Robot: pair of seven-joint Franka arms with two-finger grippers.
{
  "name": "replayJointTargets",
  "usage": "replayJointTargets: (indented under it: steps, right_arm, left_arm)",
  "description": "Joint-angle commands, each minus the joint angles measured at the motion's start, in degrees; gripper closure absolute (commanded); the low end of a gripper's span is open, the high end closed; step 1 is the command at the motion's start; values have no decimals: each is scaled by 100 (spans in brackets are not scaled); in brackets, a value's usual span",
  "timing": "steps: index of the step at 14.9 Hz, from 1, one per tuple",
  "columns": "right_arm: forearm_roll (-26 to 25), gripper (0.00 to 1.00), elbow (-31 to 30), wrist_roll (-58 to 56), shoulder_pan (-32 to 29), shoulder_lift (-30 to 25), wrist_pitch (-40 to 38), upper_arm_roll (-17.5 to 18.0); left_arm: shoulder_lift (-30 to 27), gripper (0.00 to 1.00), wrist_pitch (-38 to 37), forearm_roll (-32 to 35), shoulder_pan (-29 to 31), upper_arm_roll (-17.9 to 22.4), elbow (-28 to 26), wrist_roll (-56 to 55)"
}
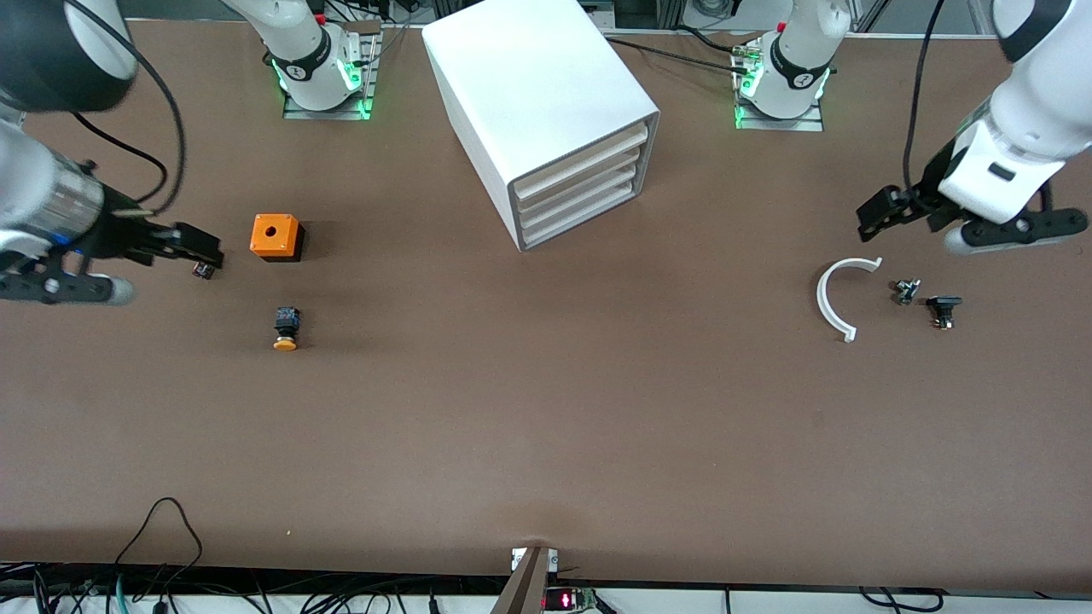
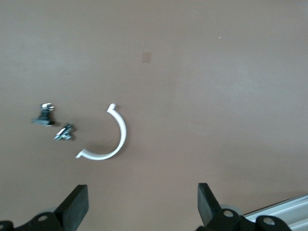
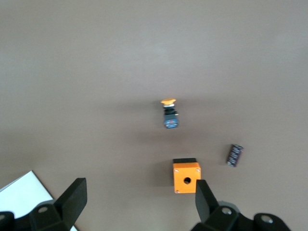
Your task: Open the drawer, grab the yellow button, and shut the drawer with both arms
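Observation:
The white cabinet (image 1: 537,77) stands at the middle of the table near the robots' bases, and its top drawer (image 1: 584,159) is shut like the three below it. The button (image 1: 286,331) lies on its side on the bare table toward the right arm's end, and it also shows in the right wrist view (image 3: 169,113). My right gripper (image 1: 198,249) (image 3: 142,192) hangs open and empty beside the orange cube (image 1: 276,236). My left gripper (image 1: 880,215) (image 2: 143,195) hangs open and empty over the table at the left arm's end.
A small black part (image 1: 203,270) lies under the right gripper's tips. A white curved half-ring (image 1: 840,298) and two small dark parts (image 1: 906,291) (image 1: 943,309) lie on the table under the left gripper. Cables run along the table's front edge.

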Motion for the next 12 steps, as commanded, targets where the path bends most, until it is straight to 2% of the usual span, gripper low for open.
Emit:
replayJointTargets:
  steps: [1, 4, 7, 9, 12]
  right_arm:
    - [-348, 0, -20, 9, -53, -273, -99, -140]
    - [-385, 0, -81, -44, -80, -527, -441, -272]
    - [-332, 0, -528, -236, -89, -826, -381, -386]
    - [-315, 0, -653, -912, -89, -871, -372, -430]
    - [-306, 0, -697, -1020, -80, -932, -389, -475]
  left_arm:
    - [66, 0, -246, 162, -68, 70, 105, 63]
    - [136, 0, -412, -13, -77, 211, 210, 37]
    - [128, 0, -702, -154, -77, 211, 219, 10]
    - [128, 0, -711, -198, -42, 220, 219, 19]
    - [137, 0, -694, -207, 11, 220, 219, 45]
